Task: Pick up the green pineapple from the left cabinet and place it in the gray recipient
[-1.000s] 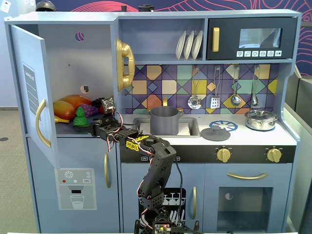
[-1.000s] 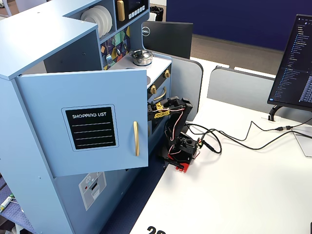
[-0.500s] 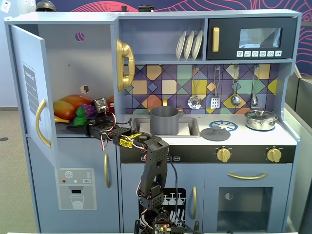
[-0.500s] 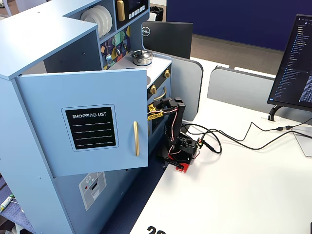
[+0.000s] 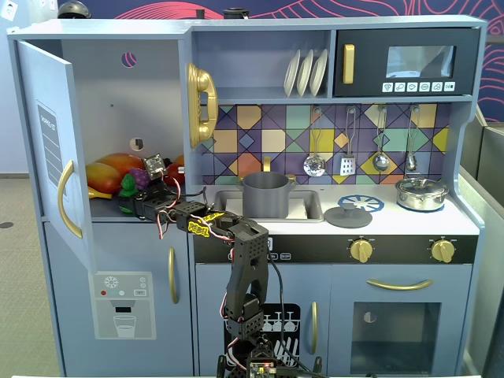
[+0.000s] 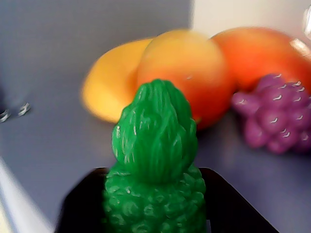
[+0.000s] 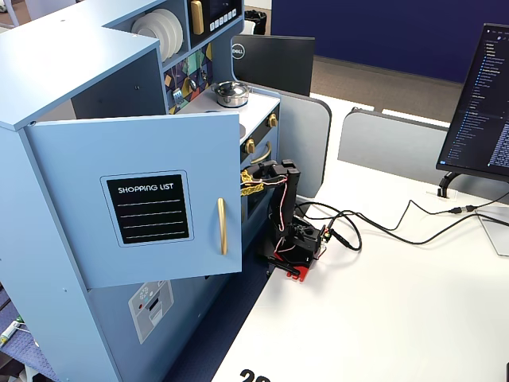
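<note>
In the wrist view, the green pineapple (image 6: 154,160) is seen at 6 o'clock, with the mango (image 6: 160,77) behind it at 12 and the grape bunch (image 6: 277,114) at 3. In a fixed view, the left cabinet (image 5: 110,102) is placed at 9 o'clock of the gray recipient (image 5: 265,194), which is set in the sink (image 5: 309,209)

A bunch of purple plastic grapes (image 6: 274,114) lies at the right of the wrist view, touching a rounded yellow-orange mango (image 6: 167,77) that fills the upper middle. In a fixed view, three white plates (image 5: 305,72) stand on edge in the upper middle, left of a black microwave (image 5: 407,62). A shiny silver lidded pot (image 5: 421,193) sits at right of centre, and a flat gray round lid (image 5: 348,215) lies to its left. In another fixed view, a dark computer monitor (image 7: 479,111) fills the right edge.
</note>
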`<state>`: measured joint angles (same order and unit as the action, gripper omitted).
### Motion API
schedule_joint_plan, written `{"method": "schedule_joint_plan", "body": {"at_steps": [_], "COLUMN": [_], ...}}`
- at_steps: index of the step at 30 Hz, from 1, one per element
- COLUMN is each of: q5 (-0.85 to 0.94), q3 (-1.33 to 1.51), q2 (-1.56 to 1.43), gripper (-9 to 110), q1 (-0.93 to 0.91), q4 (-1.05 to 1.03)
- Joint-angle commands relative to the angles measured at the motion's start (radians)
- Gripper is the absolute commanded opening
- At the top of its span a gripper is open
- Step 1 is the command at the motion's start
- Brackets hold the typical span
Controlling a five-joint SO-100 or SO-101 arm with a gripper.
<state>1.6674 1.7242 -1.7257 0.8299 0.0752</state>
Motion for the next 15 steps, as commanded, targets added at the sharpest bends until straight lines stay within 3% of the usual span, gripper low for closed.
{"method": "schedule_joint_plan", "body": {"at_steps": [1, 9, 15], "q5": [0.008, 0.032, 0.067], "q3": [-0.003, 0.196, 0.342], "q2": [-0.143, -0.574, -0.951], "gripper": [0, 0, 0], "q1": [0.051, 0.167, 0.048], "q4": [-0.049, -0.201, -0.348]}}
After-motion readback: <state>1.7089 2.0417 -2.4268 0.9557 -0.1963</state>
